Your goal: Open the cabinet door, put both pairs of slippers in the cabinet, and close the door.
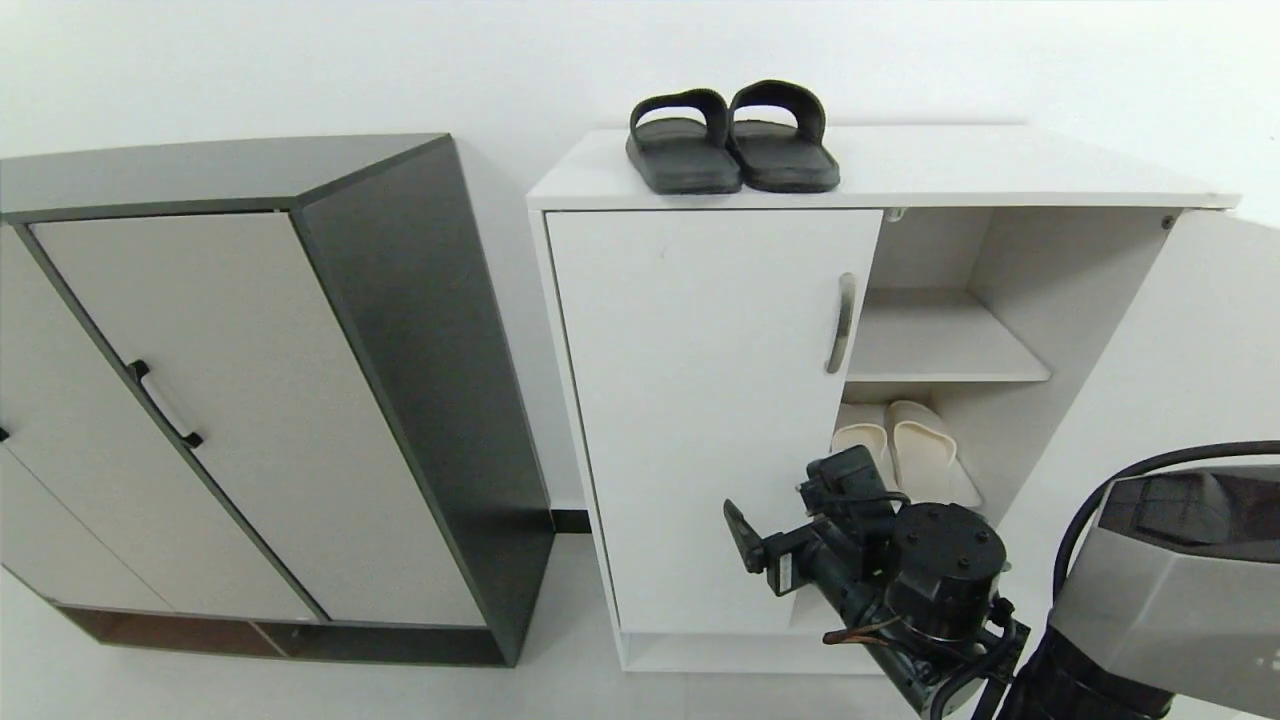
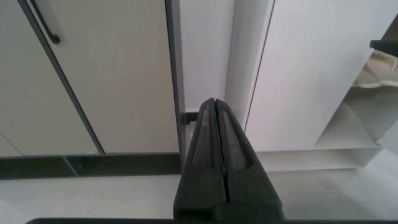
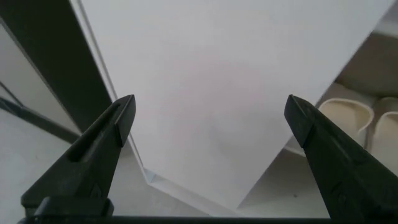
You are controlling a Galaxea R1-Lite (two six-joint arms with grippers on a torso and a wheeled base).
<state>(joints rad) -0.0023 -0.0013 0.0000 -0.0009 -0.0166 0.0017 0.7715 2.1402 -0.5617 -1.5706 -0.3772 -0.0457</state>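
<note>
A pair of black slippers (image 1: 733, 140) sits on top of the white cabinet (image 1: 950, 160). The cabinet's right door (image 1: 1200, 350) stands swung open; its left door (image 1: 700, 400) is closed, with a grey handle (image 1: 842, 322). A cream pair of slippers (image 1: 905, 445) (image 3: 348, 115) lies on the lower shelf inside. My right gripper (image 1: 795, 505) (image 3: 208, 106) hangs open and holding nothing, low in front of the closed left door, just outside the opening. My left gripper (image 2: 214, 106) is shut on nothing, low near the floor, facing the gap between the two cabinets.
A dark cabinet with grey doors (image 1: 250, 400) (image 2: 112, 74) stands left of the white one, a narrow gap between them. The white cabinet's upper shelf (image 1: 940, 340) is bare. Pale floor (image 1: 300, 690) runs along the front.
</note>
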